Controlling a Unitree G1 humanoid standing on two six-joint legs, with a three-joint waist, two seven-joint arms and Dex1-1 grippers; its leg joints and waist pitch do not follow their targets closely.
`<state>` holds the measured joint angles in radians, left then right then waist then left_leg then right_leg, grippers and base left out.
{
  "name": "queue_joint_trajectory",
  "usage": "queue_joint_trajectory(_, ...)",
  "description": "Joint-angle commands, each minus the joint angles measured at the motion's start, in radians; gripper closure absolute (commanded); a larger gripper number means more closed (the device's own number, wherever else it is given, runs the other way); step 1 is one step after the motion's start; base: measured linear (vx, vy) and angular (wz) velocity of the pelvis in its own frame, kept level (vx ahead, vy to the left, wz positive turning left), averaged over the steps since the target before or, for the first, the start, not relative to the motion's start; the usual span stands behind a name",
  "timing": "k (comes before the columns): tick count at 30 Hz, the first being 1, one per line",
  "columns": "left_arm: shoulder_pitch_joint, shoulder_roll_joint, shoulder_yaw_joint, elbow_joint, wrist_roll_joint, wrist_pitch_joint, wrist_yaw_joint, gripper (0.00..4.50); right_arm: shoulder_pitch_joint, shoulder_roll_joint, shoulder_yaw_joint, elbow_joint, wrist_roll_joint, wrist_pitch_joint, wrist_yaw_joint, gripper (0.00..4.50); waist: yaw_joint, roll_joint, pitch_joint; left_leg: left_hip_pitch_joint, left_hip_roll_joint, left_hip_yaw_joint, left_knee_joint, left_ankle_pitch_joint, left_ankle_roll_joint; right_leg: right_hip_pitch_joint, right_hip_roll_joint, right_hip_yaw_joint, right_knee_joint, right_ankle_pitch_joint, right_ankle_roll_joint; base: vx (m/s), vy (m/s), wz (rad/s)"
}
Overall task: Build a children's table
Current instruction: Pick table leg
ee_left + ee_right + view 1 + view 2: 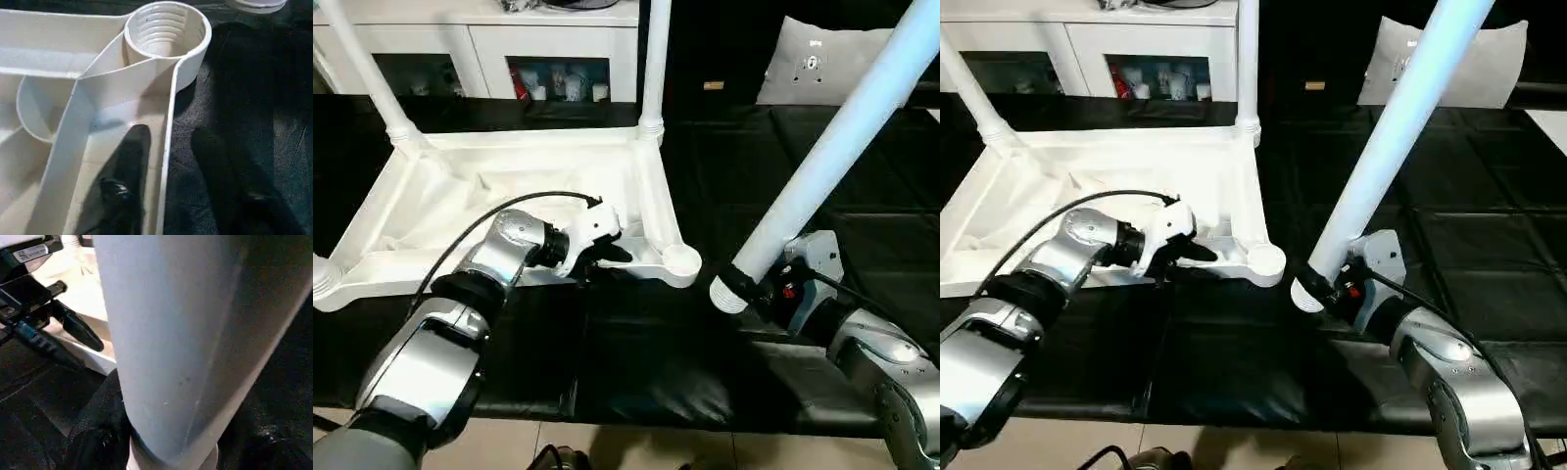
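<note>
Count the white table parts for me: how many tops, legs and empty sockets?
Table top: 1
Legs: 4, three standing in sockets plus the loose leg in the right gripper
Empty socket: 1
Total: 6
</note>
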<state>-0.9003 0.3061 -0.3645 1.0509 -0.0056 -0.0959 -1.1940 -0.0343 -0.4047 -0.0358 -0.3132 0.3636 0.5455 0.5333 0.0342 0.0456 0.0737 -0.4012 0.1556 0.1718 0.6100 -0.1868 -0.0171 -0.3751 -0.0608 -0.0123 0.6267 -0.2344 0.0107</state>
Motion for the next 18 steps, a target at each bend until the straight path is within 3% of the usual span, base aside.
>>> queue_joint_trajectory(1, -0.019, 0.003, 0.016, 0.018, 0.016, -0.017, -0.002, 3.15, -0.006, -0.007, -0.002, -0.024, 0.011, 0.01, 0.005, 2.61, 0.002, -0.008, -0.062, 0.033, 0.073, -0.027, -0.08, -0.155, 0.056, 0.038, -0.091, 0.037, -0.072, 0.045, -0.319, 0.0, 0.0, 0.0)
queue_joint_trajectory(18, -0.026, -0.004, 0.012, 0.074, 0.071, -0.077, 0.008, 4.49, -0.047, -0.013, 0.028, -0.042, 0.016, 0.031, 0.017, 2.61, 0.002, -0.008, -0.064, 0.034, 0.076, -0.027, -0.082, -0.144, 0.06, 0.039, -0.093, 0.036, -0.069, 0.072, -0.322, 0.0, 0.0, 0.0)
